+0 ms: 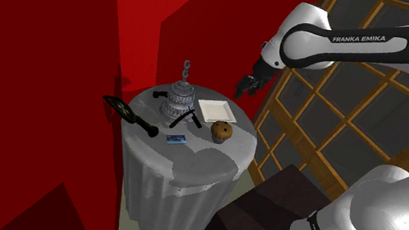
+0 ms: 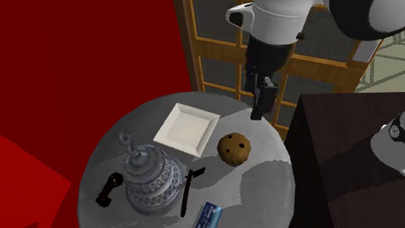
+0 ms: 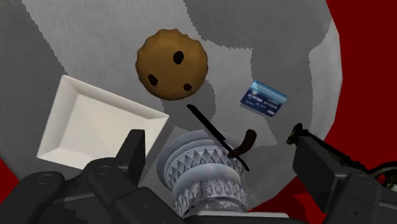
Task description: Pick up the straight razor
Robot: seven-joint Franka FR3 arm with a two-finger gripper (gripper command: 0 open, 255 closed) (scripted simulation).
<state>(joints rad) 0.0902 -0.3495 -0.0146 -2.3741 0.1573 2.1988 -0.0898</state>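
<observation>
The straight razor (image 1: 187,119) (image 2: 186,190) (image 3: 219,137) is a thin black blade with a dark brown handle. It lies half unfolded on the round grey-clothed table (image 1: 190,167) (image 2: 251,203), leaning against the foot of an ornate grey tiered ornament (image 1: 180,96) (image 2: 152,178) (image 3: 200,175). My black gripper (image 1: 246,86) (image 2: 259,106) (image 3: 217,145) hangs open well above the table, over the edge near the plate and muffin. Nothing is between its fingers (image 3: 135,153).
A chocolate-chip muffin (image 1: 222,132) (image 2: 236,147) (image 3: 172,65), a white square plate (image 1: 217,110) (image 2: 187,128) (image 3: 95,124) and a blue card (image 1: 176,138) (image 2: 209,217) (image 3: 264,98) surround the razor. A small black object (image 2: 108,188) and a green-black tool (image 1: 127,114) lie at the rim. Red walls and a lattice window stand close.
</observation>
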